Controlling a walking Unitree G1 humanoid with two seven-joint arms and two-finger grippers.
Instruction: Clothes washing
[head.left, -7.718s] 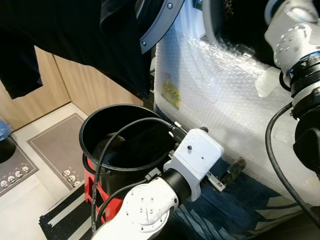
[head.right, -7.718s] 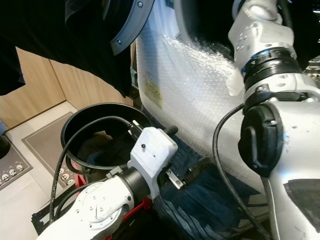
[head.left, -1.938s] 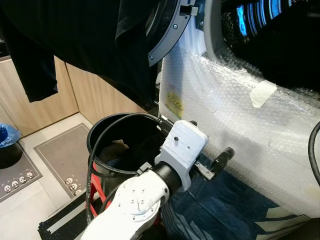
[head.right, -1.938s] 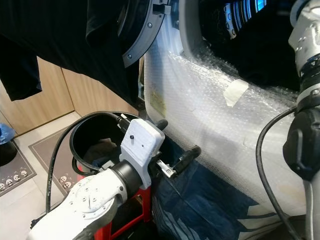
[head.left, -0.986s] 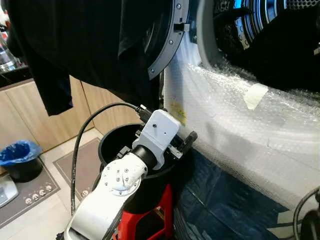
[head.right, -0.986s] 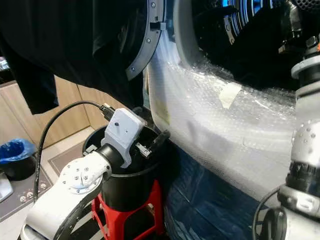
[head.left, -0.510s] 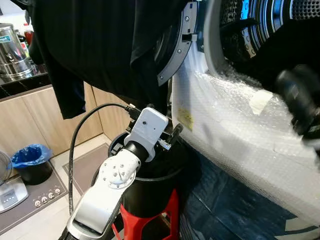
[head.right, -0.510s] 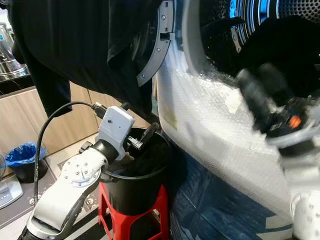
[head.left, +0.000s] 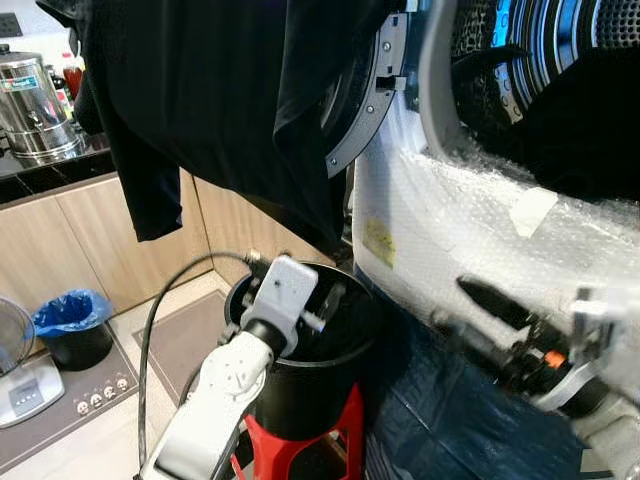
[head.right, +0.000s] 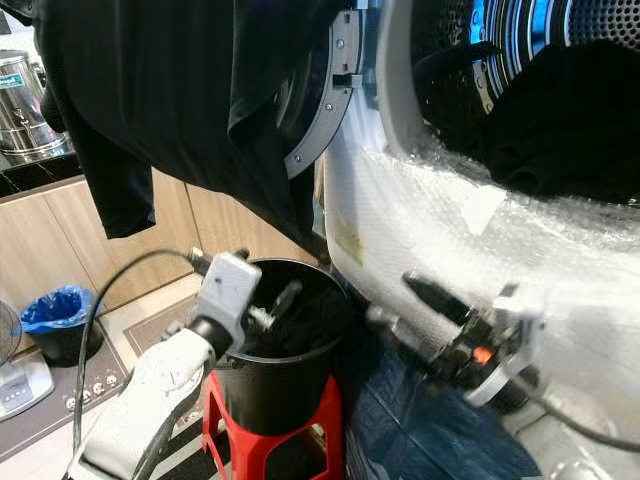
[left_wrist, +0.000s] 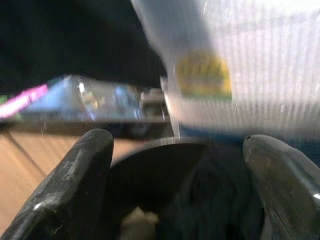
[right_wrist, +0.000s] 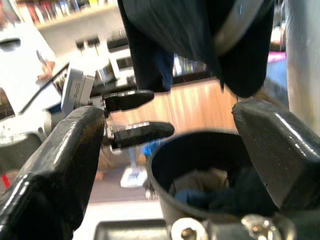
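Note:
A black bucket (head.left: 300, 385) stands on a red stool (head.left: 345, 425) beside the bubble-wrapped washing machine (head.left: 450, 220). Dark and pale clothes (right_wrist: 210, 187) lie in the bucket. My left gripper (head.left: 325, 305) hangs over the bucket's rim, open, with nothing between its fingers (left_wrist: 75, 175). My right gripper (head.left: 465, 310) is low in front of the machine, pointing at the bucket, blurred and open with nothing in it. A black garment (head.left: 220, 100) hangs over the open door (head.left: 365, 110). More dark clothes (head.left: 580, 130) lie in the drum.
A dark blue cloth (head.left: 450, 420) covers the floor at the machine's foot. A bin with a blue bag (head.left: 70, 325) stands by the wooden cabinets (head.left: 60, 250) at the left. A steel urn (head.left: 30, 100) sits on the counter. A grey mat (head.left: 185, 335) lies to the left of the bucket.
The view has shifted. My right gripper has come down from the drum's mouth to low in front of the machine. My left gripper has sunk closer to the bucket's rim.

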